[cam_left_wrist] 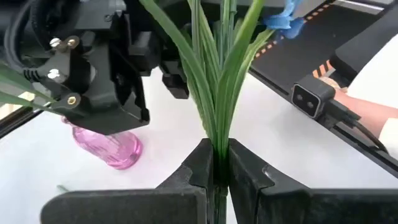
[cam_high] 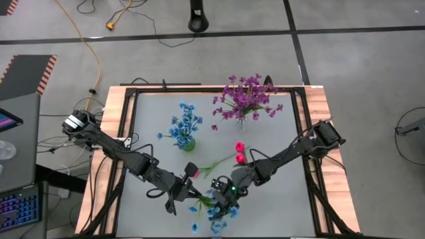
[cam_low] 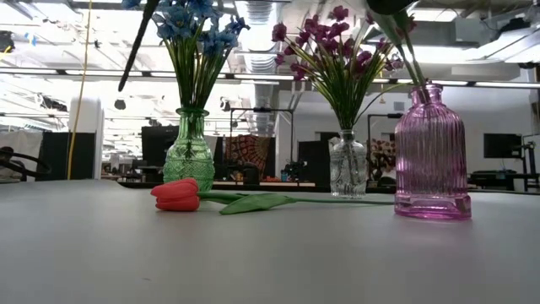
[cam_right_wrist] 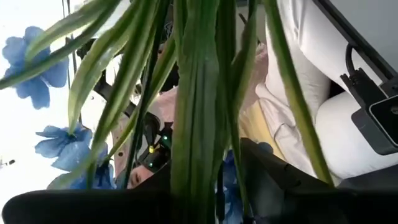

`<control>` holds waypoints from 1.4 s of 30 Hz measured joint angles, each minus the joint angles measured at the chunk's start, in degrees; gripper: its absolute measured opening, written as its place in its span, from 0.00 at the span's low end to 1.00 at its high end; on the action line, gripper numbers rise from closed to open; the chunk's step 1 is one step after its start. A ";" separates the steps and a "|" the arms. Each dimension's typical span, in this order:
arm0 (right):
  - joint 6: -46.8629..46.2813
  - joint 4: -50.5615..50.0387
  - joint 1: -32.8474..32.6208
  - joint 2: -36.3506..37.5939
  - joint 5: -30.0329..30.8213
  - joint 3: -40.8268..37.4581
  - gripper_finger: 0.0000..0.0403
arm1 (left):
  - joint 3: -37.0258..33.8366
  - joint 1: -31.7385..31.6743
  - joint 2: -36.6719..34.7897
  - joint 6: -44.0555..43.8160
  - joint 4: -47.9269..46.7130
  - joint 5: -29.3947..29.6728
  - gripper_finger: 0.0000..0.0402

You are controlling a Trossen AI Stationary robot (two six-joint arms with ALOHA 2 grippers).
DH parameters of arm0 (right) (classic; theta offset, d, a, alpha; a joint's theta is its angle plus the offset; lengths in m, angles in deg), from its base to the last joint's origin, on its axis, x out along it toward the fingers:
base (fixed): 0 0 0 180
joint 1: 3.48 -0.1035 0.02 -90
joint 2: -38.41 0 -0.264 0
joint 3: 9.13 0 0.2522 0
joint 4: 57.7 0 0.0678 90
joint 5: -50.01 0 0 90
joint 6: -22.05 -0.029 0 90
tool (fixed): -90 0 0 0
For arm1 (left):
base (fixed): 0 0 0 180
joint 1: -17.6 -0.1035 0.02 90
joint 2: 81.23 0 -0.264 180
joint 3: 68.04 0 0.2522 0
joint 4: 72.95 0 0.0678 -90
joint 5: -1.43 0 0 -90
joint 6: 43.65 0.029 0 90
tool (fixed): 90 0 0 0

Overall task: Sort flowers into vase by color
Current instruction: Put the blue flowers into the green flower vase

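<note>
No readable text, no labels, no brands, no numbers, no signs on anything in view

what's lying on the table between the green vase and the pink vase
A pink-red tulip lies on its side there, stem pointing toward the pink vase; the green vase stands behind it. The low view shows this.

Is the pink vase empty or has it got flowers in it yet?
Cannot tell for sure. In the low view the pink vase stands upright with green stems at its neck, but whether they are inside or merely behind it is unclear.
</note>
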 joint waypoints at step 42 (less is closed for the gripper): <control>37.44 -47.25 -13.00 23.38 31.99 0.00 0.34 | -0.04 0.07 -22.94 -12.40 -1.33 14.39 0.01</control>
